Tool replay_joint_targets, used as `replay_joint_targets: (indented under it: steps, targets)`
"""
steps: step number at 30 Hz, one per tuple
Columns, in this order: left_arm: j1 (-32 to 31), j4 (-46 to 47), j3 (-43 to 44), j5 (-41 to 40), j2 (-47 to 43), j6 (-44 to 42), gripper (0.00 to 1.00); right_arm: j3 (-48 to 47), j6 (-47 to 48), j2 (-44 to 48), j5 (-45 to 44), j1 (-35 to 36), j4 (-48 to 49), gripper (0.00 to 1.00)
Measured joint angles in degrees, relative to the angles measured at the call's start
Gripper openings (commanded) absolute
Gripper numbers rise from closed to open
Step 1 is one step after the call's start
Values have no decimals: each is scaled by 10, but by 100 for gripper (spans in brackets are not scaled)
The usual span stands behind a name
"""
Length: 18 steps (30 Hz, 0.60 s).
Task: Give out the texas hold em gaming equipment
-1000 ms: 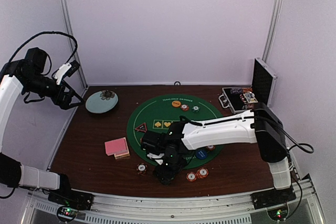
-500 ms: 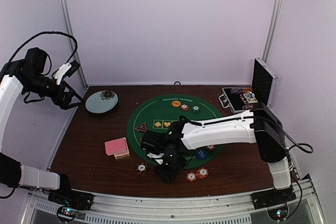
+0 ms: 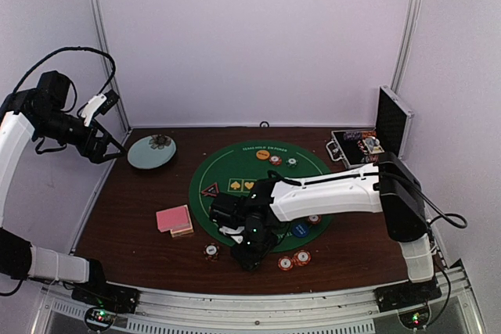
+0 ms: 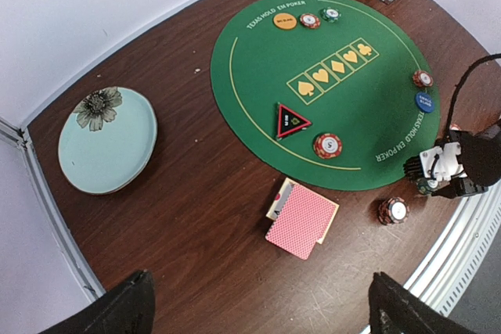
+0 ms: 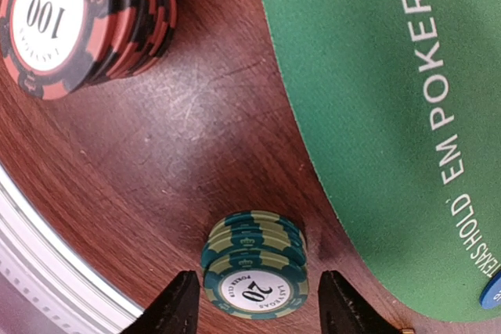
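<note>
Surface: you see brown table (image 4: 196,217), round green mat (image 4: 258,60) | Room: pale walls (image 3: 250,37) | left gripper (image 4: 266,314): wide | right gripper (image 5: 258,303): straddles green chips (image 5: 254,267), grip unclear

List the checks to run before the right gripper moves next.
1. Green stack sits between the right gripper fingers: ok.
2. Fingers touching the stack: cannot tell.
3. Stack upright on the table, beside the mat: ok.
4. Red stack apart from the fingers: ok.
5. Left gripper open, away from the chips: ok.
</note>
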<state>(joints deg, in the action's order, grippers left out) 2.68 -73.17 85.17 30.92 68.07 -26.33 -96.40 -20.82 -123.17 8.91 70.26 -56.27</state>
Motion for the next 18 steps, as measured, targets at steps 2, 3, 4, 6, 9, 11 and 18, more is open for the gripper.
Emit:
replay_joint_targets:
  steps: [2, 3, 4, 6, 9, 11, 18]
  targets:
    - [0, 0, 0, 0, 0, 0, 98, 0, 0, -1, 0, 0, 0, 56]
    - [0, 0, 0, 0, 0, 0, 97, 0, -1, -1, 0, 0, 0, 55]
    - [0, 0, 0, 0, 0, 0, 97, 0, 0, -2, 0, 0, 0, 54]
    - [0, 0, 0, 0, 0, 0, 98, 0, -1, -3, 0, 0, 0, 53]
    - [0, 0, 0, 0, 0, 0, 98, 0, 0, -4, 0, 0, 0, 48]
    - [0, 0, 0, -1, 0, 0, 98, 0, -1, -4, 0, 0, 0, 45]
    - [0, 0, 0, -1, 0, -1, 97, 0, -3, -4, 0, 0, 2, 33]
